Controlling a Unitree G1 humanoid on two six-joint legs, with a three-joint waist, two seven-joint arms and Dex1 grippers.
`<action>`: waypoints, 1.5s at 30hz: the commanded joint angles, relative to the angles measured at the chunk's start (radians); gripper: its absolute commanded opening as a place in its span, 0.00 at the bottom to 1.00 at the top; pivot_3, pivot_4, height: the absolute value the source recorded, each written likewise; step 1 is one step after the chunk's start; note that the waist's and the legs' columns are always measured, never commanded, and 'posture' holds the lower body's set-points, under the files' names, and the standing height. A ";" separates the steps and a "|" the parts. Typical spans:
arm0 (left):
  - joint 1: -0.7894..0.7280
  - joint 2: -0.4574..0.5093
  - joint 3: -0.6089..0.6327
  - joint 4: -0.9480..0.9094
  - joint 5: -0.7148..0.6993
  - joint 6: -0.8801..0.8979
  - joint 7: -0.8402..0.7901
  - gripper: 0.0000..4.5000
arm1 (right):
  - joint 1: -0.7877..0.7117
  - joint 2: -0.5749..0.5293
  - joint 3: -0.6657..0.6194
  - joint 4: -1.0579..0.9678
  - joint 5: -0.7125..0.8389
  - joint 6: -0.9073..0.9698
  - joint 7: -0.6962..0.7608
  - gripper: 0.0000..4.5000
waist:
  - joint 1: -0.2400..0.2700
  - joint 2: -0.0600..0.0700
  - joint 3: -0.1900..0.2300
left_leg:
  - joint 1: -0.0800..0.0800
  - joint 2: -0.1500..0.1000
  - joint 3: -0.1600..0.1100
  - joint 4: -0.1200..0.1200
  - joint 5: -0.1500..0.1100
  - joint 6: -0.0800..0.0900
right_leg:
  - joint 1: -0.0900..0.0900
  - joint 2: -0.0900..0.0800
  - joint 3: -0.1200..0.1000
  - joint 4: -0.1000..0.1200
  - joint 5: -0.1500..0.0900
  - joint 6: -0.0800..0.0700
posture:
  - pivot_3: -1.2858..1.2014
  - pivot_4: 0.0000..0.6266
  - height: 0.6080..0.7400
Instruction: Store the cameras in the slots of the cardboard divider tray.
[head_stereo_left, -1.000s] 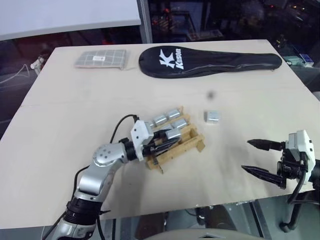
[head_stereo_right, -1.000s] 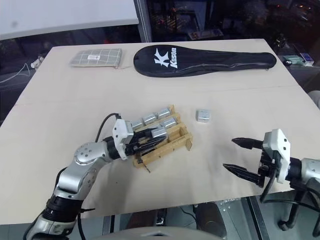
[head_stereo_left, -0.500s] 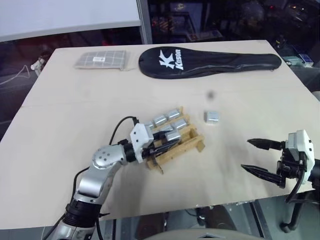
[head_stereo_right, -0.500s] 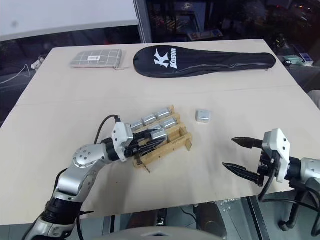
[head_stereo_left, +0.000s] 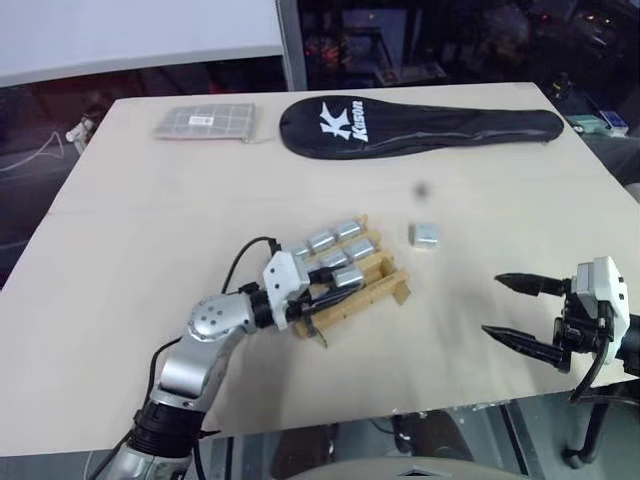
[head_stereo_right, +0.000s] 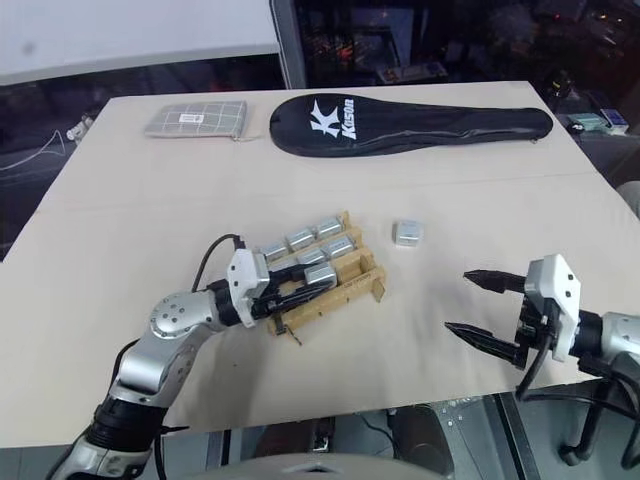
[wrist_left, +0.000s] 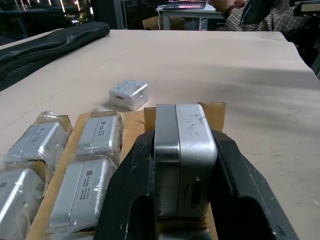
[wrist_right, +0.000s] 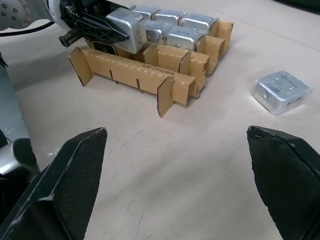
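Tray (head_stereo_right: 335, 285) sits mid-desk (head_stereo_right: 150, 220). Six wrapped cameras (head_stereo_right: 301, 239) already lie in its far slots. Left claw (head_stereo_left: 322, 293) is clamped on another camera (wrist_left: 184, 150), held over the tray's near part, not yet seated. One loose camera (head_stereo_right: 407, 233) lies on the desk just beyond the tray's right end. Right claw (head_stereo_right: 484, 311) hangs gaping and empty, well right of the tray. Judged: over half done; two cameras left. The slot under the held camera is hidden.
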 joint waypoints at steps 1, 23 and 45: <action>0.019 0.000 -0.038 0.023 0.008 0.061 -0.001 0.17 | -0.011 0.005 -0.008 -0.016 0.004 -0.013 -0.004 0.99 | 0.000 0.001 -0.001 | 0.000 0.000 0.000 0.000 0.000 0.000 | 0.000 0.000 0.000 0.000 0.000 0.000 | 0.52 0.24 1.00; 0.046 0.074 0.080 -0.199 -0.161 0.207 -0.032 0.96 | -0.021 0.021 -0.002 0.003 -0.018 -0.025 0.002 1.00 | -0.004 0.000 -0.002 | -0.002 0.001 -0.002 0.000 0.000 0.000 | -0.002 0.000 0.000 -0.001 0.000 0.000 | 0.52 0.24 1.00; 0.172 0.675 0.830 -0.294 -0.616 0.729 -0.315 0.96 | -0.521 0.572 0.359 0.502 -0.502 -0.148 -0.649 1.00 | -0.025 -0.004 0.011 | -0.008 0.001 0.001 -0.004 0.000 -0.001 | -0.011 0.000 -0.001 -0.001 0.000 -0.001 | 0.52 0.24 1.00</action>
